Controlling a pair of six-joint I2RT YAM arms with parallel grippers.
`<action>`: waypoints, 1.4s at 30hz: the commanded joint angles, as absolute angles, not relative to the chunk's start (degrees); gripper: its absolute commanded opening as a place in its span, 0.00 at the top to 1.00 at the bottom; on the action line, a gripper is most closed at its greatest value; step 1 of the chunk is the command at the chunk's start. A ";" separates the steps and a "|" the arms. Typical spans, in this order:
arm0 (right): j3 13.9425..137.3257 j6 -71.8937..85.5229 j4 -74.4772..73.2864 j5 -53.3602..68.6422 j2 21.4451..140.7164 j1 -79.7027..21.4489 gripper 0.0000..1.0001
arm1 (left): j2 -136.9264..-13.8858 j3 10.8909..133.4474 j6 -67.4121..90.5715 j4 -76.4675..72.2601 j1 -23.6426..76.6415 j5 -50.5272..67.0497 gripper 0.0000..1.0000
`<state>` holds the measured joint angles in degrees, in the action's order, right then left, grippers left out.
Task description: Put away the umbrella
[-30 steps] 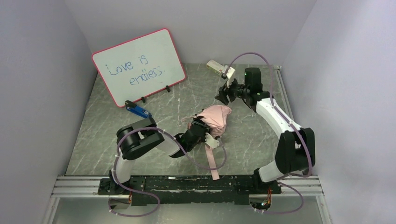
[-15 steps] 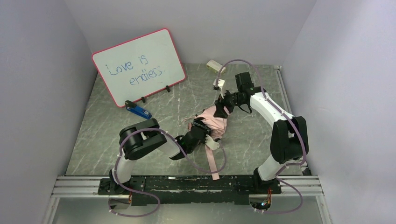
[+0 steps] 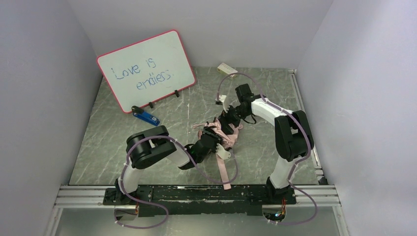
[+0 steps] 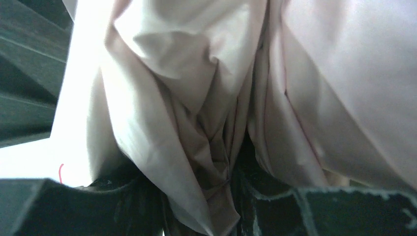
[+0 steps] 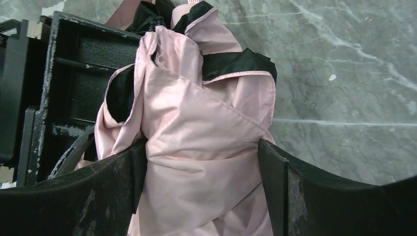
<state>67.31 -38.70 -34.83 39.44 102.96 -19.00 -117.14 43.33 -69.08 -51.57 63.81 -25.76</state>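
**While left hand (image 4: 216, 196) pinches umbrella (image 5: 196, 128), right hand (image 5: 201, 187) straddles it**

Umbrella's bunched at table (image 3: 123, 147) centre, strap (image 3: 223, 172) trailing near side. Left hand clamps fabric folds; right hand's spread wide, fingers (image 5: 275, 177) flanking bundle. Imo: tuck loose folds in b4 closing, squeeze evenly.

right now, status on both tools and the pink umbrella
Left tool shut on bunched canopy of the pale pink folding umbrella. Right tool open, straddling the bundle. Long pink strap trails loose toward the near edge.
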 commanded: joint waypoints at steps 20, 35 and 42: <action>62.43 -31.67 -30.03 27.64 111.30 -22.17 0.85 | -105.62 42.59 -60.96 -40.41 67.96 -27.59 0.23; 55.35 -36.70 -19.75 22.23 104.13 -24.23 0.86 | -65.15 34.66 -30.76 -10.14 70.66 -20.30 0.05; 47.19 -42.28 -9.20 17.59 98.22 -29.31 0.88 | -54.82 35.70 -11.47 -0.35 57.42 -16.64 0.07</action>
<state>53.82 -34.87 -19.22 28.25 96.55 -26.48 -57.58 34.85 -26.70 -9.30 66.98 -21.82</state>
